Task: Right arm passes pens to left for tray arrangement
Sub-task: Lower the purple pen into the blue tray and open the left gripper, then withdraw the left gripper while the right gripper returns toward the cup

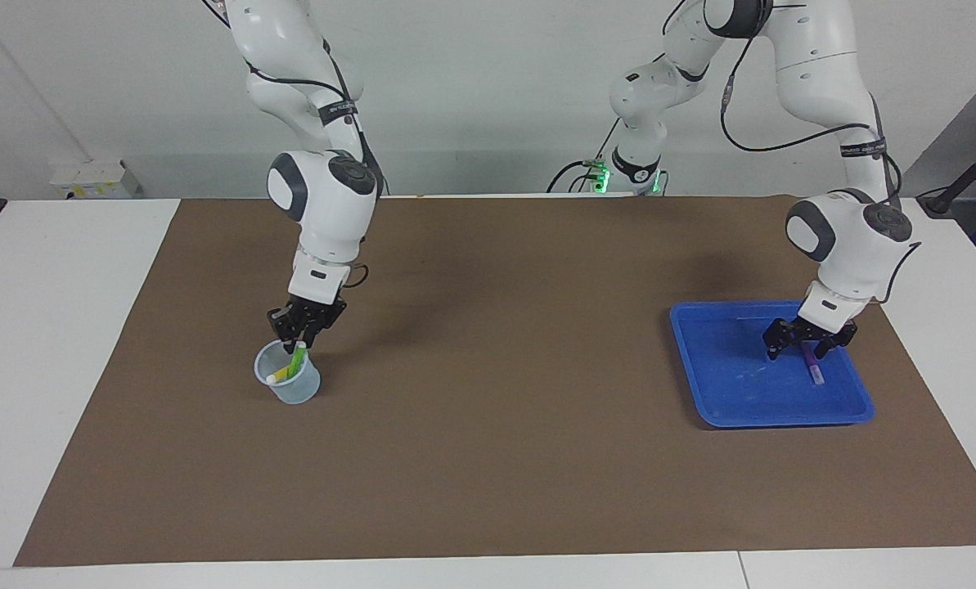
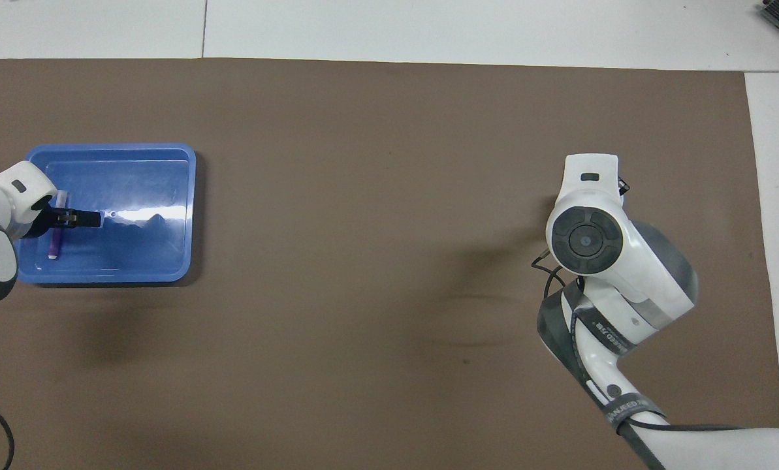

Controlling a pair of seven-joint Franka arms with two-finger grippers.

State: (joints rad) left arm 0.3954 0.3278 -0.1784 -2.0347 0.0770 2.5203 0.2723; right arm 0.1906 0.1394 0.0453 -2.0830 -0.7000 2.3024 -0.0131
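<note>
Left claw (image 1: 811,342) stands open over the purple pen (image 1: 811,365), lying released in the tray (image 1: 700,384). Right claw (image 1: 303,325) is closing on the green pen (image 1: 297,358) in the cup (image 1: 290,386) (yellow pen (image 1: 277,376) beside): lift straight, avoid tipping.

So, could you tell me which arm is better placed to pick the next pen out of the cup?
The right gripper: it is at the cup, on the green pen. The left gripper is over the tray.

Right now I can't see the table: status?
Left gripper open over purple pen in tray. Right gripper at green pen in cup.
</note>
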